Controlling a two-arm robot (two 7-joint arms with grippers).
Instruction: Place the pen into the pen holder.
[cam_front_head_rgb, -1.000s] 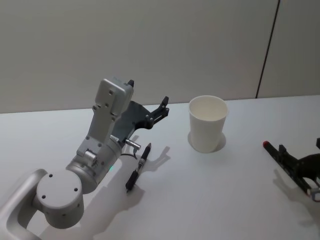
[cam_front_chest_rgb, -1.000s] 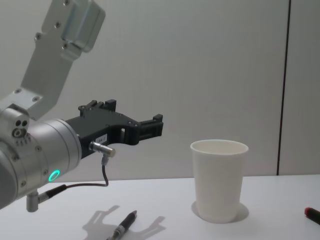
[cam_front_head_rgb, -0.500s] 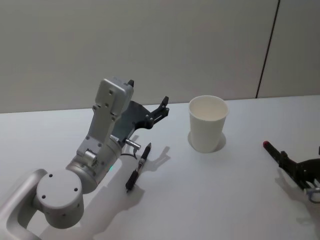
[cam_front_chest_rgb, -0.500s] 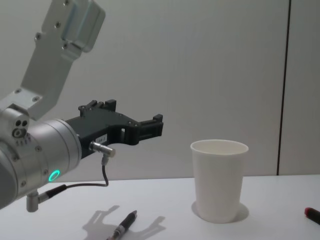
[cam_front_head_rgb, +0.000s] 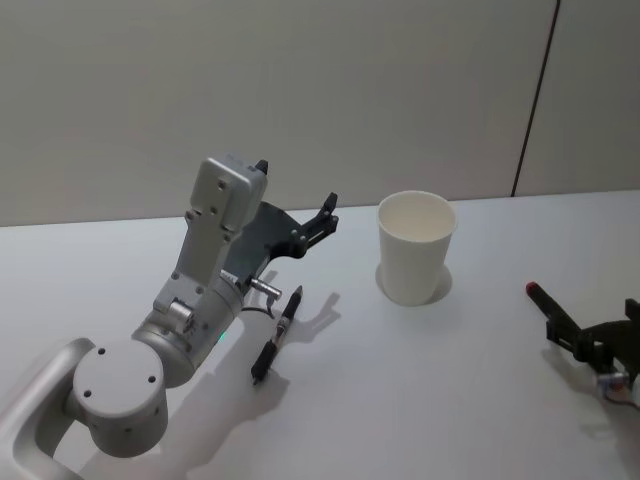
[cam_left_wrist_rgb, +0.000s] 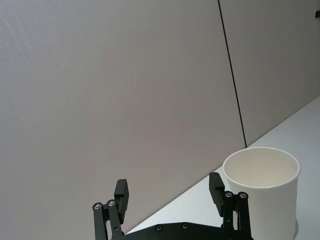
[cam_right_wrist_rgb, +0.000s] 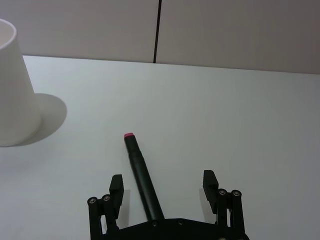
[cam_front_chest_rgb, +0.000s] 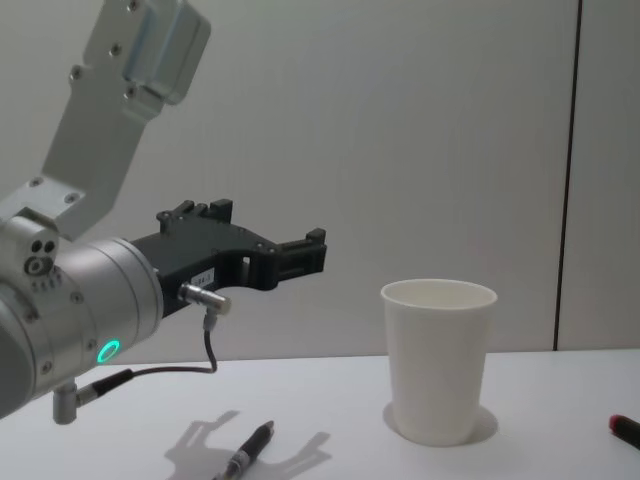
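The pen holder is a white paper cup (cam_front_head_rgb: 415, 248) (cam_front_chest_rgb: 438, 360) (cam_left_wrist_rgb: 262, 187) (cam_right_wrist_rgb: 12, 90) standing upright mid-table. A black pen with a red end (cam_front_head_rgb: 540, 298) (cam_right_wrist_rgb: 140, 170) (cam_front_chest_rgb: 626, 428) lies on the table at the right. My right gripper (cam_front_head_rgb: 592, 320) (cam_right_wrist_rgb: 162, 179) is open at its near end, and the pen runs between the fingers. Another black pen (cam_front_head_rgb: 277, 335) (cam_front_chest_rgb: 250, 452) lies left of the cup. My left gripper (cam_front_head_rgb: 296, 183) (cam_front_chest_rgb: 270, 225) (cam_left_wrist_rgb: 169, 182) hangs open above the table behind that pen, pointing towards the cup, with nothing in it.
The white table (cam_front_head_rgb: 420, 400) runs back to a grey wall with a dark vertical seam (cam_front_head_rgb: 535, 95). My left arm's large grey joints (cam_front_head_rgb: 120, 385) take up the near left corner. Bare table lies between the cup and the right gripper.
My right gripper has come down towards the table, hiding more of the red-ended pen. Both pens, the cup and the left arm have stayed still.
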